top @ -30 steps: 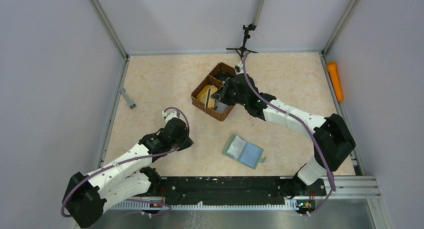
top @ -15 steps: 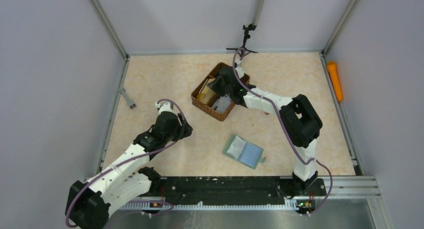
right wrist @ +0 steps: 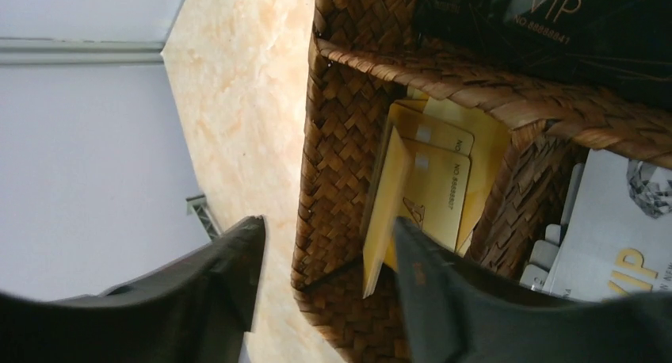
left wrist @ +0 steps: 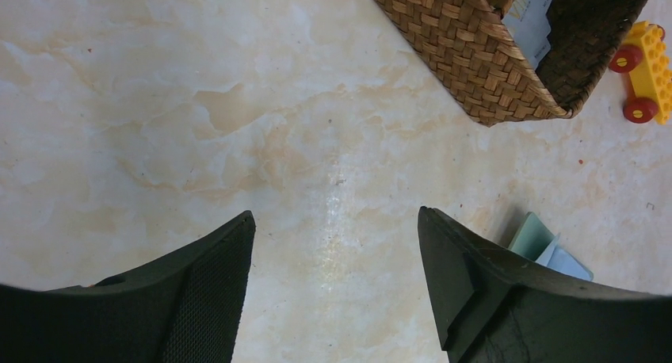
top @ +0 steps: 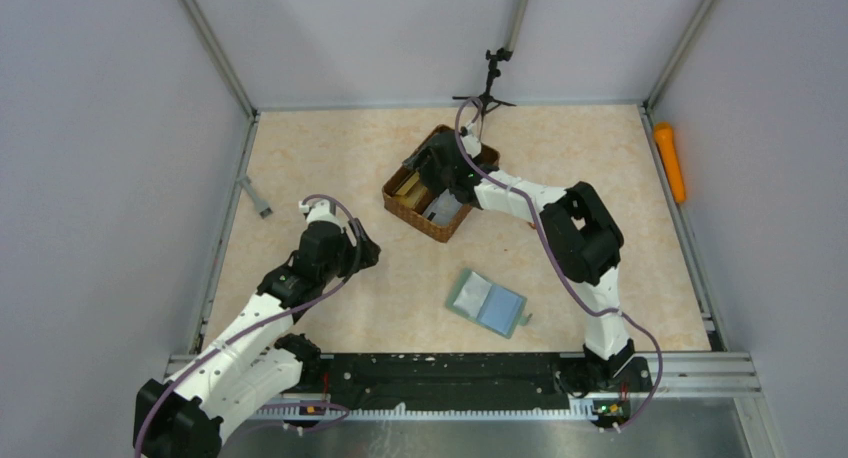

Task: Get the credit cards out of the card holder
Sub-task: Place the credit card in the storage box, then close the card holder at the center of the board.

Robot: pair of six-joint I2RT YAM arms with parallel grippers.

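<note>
One marbled table [top: 330,168], on which we list: one brown wicker tray [top: 408,218], far centre, its compartments holding the credit cards [right wrist: 432,181], which are yellow, black and white. One right gripper [right wrist: 329,220] above the yellow compartment, fingers spread, nothing between them. One left gripper [left wrist: 337,216] over bare table, fingers likewise spread. One card holder [top: 486,302], open and flat, near centre, apart from both.

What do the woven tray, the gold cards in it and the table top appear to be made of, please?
The tray looks like wicker or rattan, matt brown, with crossing flat strips showing. The gold cards seem to be thin plastic with a satin sheen and printed numbers. The table top shows beige marble veining with a soft glare, perhaps laminate.
</note>
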